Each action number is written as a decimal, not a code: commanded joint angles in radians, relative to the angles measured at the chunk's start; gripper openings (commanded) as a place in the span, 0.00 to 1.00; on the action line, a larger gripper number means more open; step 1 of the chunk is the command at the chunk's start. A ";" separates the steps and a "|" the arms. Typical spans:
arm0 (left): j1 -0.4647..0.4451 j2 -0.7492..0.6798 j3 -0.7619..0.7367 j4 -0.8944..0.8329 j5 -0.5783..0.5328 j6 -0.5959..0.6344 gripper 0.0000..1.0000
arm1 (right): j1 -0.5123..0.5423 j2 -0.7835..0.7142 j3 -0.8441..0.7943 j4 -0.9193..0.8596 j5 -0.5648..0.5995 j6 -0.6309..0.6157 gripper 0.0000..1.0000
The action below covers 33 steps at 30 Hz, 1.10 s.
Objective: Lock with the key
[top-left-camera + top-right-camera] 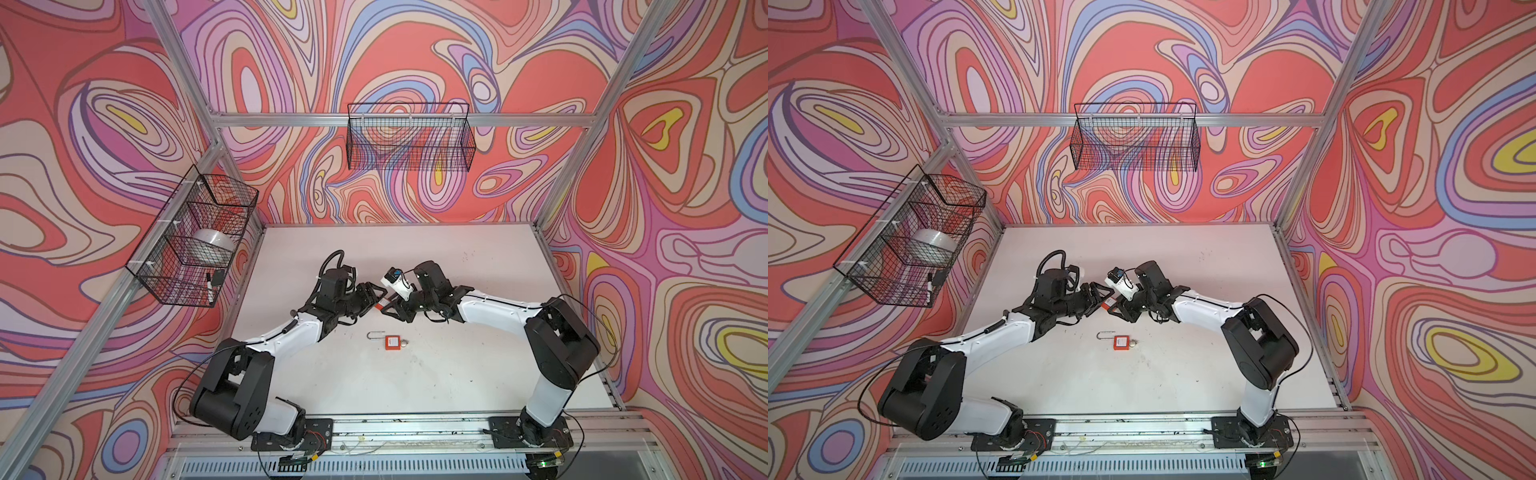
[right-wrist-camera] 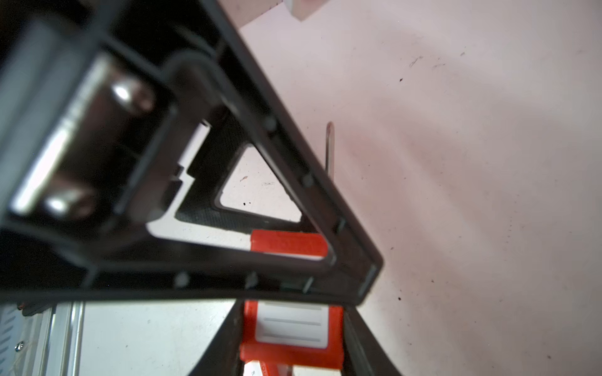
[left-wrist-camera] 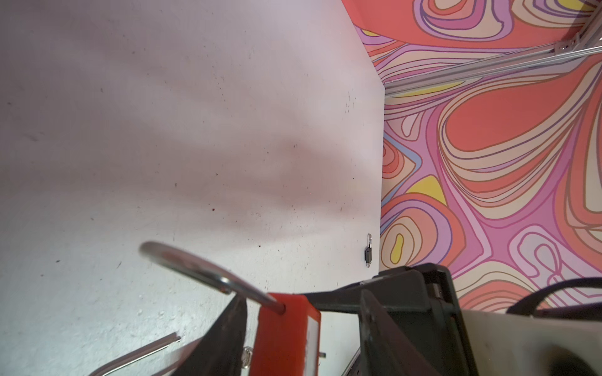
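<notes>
Nearest me in both top views is the aluminium rail (image 1: pixel 415 432) carrying the 2 arm bases along the front of the pale worktop (image 1: pixel 478 374). Just beyond it a second red padlock (image 1: pixel 392 341) lies flat, its long shackle pointing toward the left arm's side. There is a silvery bit at its base, perhaps the key, but it is too small for me to swear to. Further back the 2 arms meet over the middle. Between the left claw (image 1: pixel 376 296) and the right claw (image 1: pixel 394 309) sits a red plastic-bodied padlock with a steel shackle (image 1: pixel 379 306), apparently clear of the worktop.

From the left wrist, the held padlock (image 3: pixel 281 332) fills the lower edge with its shackle (image 3: pixel 202 273) arcing away. A sliver of worktop shows between 1 dark finger (image 3: pixel 233 328) and the red side. So I read the left claw as spread about the body, not gripping it.

From the right wrist, the right claw (image 2: pixel 290 355) is pinching the held padlock at its white-labelled body. A left finger (image 2: pixel 306 182) crosses in front.

This looks to me like a handover. I would bring the left fingers square onto the flat sides near the shackle end and leave the keyway end bare. I would not release the right pinch until the left is firm. I cannot tell whether the shackle is seated.
</notes>
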<state>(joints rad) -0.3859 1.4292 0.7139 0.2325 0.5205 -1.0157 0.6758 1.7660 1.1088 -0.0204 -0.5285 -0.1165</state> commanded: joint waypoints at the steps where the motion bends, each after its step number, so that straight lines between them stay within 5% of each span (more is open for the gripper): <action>1: -0.005 -0.006 0.037 0.010 0.007 -0.001 0.55 | -0.014 -0.048 -0.023 0.037 -0.029 0.025 0.29; 5: -0.006 -0.016 0.039 -0.010 0.006 0.008 0.51 | -0.025 -0.050 -0.022 0.045 -0.038 0.034 0.29; 13: -0.007 -0.021 0.038 0.011 0.007 -0.012 0.14 | -0.025 -0.031 0.003 0.053 -0.051 0.030 0.33; 16: -0.007 -0.025 0.040 0.018 -0.001 -0.012 0.01 | -0.025 -0.041 -0.003 0.061 -0.041 0.031 0.50; 20: -0.007 -0.040 0.048 0.024 -0.023 -0.011 0.00 | -0.043 -0.085 -0.057 0.122 -0.024 0.074 0.76; 28: -0.006 -0.091 0.000 0.263 -0.121 -0.058 0.00 | -0.180 -0.160 -0.208 0.463 -0.124 0.574 0.79; 33: -0.006 -0.095 -0.034 0.448 -0.181 -0.090 0.00 | -0.193 -0.131 -0.165 0.523 -0.169 0.901 0.79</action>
<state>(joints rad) -0.3912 1.3556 0.6968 0.4927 0.3946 -1.0683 0.4786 1.6253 0.9192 0.3828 -0.6373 0.5083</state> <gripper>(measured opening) 0.222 0.793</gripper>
